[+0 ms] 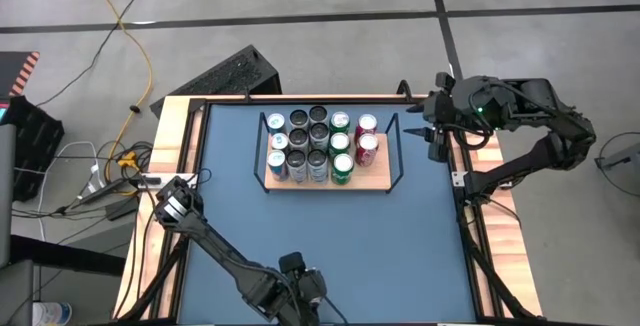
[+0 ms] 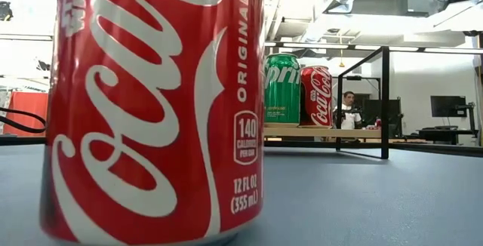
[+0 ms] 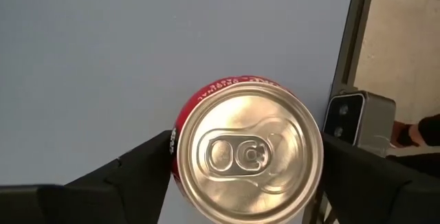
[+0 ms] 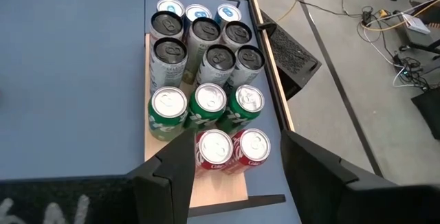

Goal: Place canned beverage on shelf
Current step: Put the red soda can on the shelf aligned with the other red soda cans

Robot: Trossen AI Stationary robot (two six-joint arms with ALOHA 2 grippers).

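1. the red cola can with a silver top (image 3: 249, 148) stands upright on the blue tabletop (image 3: 137, 59), low in the high view's frame, well apart from the light-wood shelf with black wire rails (image 1: 375, 178).
2. the left gripper (image 3: 247, 169) straddles the can with fingers wide, one on each side; contact unclear.
3. the right gripper (image 4: 234, 176) hangs half-open at upper right, empty, just past the shelf's right rail.

We see the shelf (image 1: 378, 180) at the table's (image 1: 420, 256) far middle, cans (image 1: 318, 146) in rows on it, space free at its right end. One can (image 3: 249, 148) stands apart at the near edge, between the left gripper's (image 3: 247, 176) fingers. Right gripper (image 4: 234, 176) sits just past the shelf's right end.
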